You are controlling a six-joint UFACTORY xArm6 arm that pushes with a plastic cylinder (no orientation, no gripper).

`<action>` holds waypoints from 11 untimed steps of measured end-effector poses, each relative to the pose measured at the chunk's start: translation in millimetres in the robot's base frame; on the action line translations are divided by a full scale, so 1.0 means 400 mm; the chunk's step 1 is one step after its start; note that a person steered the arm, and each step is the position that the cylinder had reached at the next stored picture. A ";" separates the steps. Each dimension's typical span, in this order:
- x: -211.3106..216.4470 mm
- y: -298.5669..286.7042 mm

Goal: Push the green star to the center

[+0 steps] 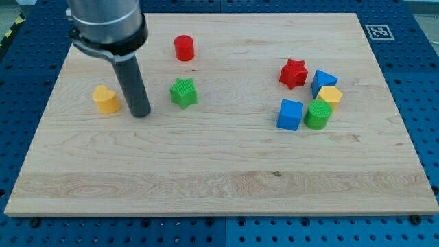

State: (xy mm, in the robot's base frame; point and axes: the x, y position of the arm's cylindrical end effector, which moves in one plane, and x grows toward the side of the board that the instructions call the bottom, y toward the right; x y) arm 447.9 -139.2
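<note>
The green star (183,92) is sitting left of the board's middle and slightly toward the far side, and my tip (140,113) is standing just to its left, not touching — placed, I judge, for a rightward push. There are no fingers to spread or pinch, only the rod. The yellow block (105,99) is lying left of the tip, the red cylinder (184,48) farther back. The cluster at right — red star (293,73), two blue blocks (290,114), yellow block (330,95), green cylinder (317,114) — is lying beyond the centre.

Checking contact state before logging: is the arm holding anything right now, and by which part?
Nothing is held. My tip rests on the board between the yellow block and the green star, touching neither.
</note>
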 end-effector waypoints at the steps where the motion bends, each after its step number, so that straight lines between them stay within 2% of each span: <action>1: -0.005 0.045; 3: -0.021 0.030; 4: -0.070 0.005; 7: -0.068 0.129; 9: 0.033 0.144; 10: 0.014 0.214; 11: -0.058 0.243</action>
